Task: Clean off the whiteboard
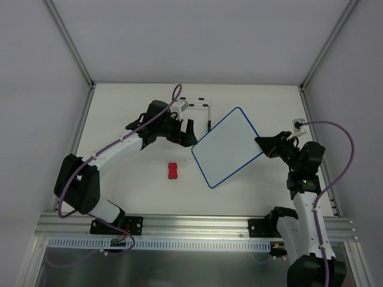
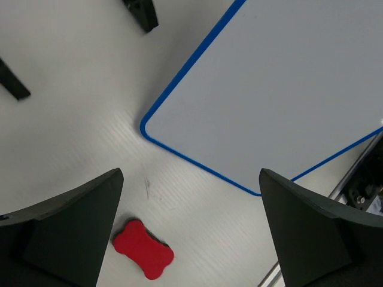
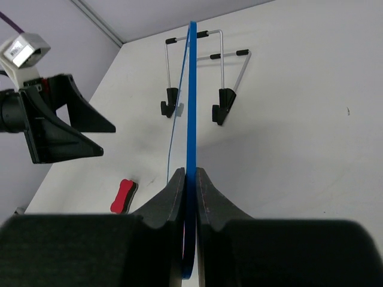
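The right gripper (image 1: 264,143) is clamped tight on the right-hand edge of the whiteboard (image 1: 230,146), holding it over the middle of the table (image 1: 119,107), its face blank. The left gripper (image 1: 182,134) hangs just beside the board's far-left edge, jaws spread wide and empty, with the red eraser (image 1: 173,171) lying on the table nearby and the black wire stand (image 1: 200,103) behind

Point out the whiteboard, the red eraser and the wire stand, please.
whiteboard (image 1: 230,146): top view, middle of its white face.
red eraser (image 2: 143,249): left wrist view, centre of its top.
wire stand (image 3: 222,106): right wrist view, its right black foot.
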Available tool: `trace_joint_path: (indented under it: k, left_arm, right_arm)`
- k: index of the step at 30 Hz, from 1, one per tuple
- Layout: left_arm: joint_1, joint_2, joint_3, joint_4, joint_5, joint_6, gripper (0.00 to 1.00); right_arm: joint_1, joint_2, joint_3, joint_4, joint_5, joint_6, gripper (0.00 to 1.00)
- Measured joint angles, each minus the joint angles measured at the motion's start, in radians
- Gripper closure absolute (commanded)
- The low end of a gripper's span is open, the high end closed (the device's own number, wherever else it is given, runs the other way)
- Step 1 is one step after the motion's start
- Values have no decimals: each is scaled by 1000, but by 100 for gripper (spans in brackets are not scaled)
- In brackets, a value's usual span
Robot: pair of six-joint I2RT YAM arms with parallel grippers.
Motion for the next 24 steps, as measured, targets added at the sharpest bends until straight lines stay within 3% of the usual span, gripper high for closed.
trace_joint_path:
  k: [6,11,14,18,24]
  left_arm:
    - [74,93,185,8,267,283,1]
    - [142,160,249,7,517,440,1]
    - [153,218,272,6,615,484,3]
    - [153,310,312,-1,710,499,17]
    - [150,385,329,-16,807,500,22]
  right_arm:
    - [0,6,15,11,-49,-7,100]
    - [0,8,20,19,-90,-14,100]
    - [0,8,23,23,-113,-17,100]
    - [0,8,25,30,-139,-25,100]
    - [0,8,25,32,-165,-27,100]
